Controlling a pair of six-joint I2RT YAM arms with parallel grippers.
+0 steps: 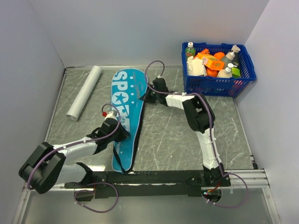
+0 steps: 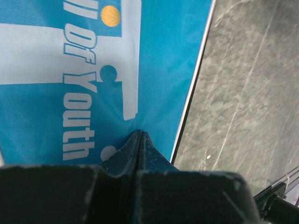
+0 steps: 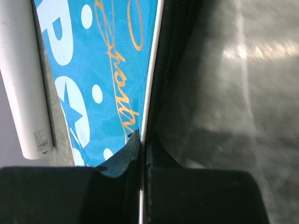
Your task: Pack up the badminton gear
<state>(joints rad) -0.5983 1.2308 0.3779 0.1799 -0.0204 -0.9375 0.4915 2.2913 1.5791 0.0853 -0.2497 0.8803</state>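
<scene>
My left arm point(image 1: 70, 151) and right arm point(image 1: 201, 116) pair chunky black joint housings with white link shells. Thin purple cables point(image 1: 156, 62) loop along both arms and curl below the black base rail point(image 1: 154, 178). The left claw point(image 2: 140, 134) and right claw point(image 3: 140, 136) have matte black, scuffed fingers tapering to wedges. A small red part point(image 1: 103, 113), possibly a button, marks my left wrist.

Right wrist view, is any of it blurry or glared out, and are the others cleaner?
Right wrist view: the table is soft, with a glare patch at upper right; the teal bag print is sharp. Left wrist view: bag lettering and marble crisp, the left gripper dark up front. Top external view: even light, soft shadows, nothing blurred.
</scene>
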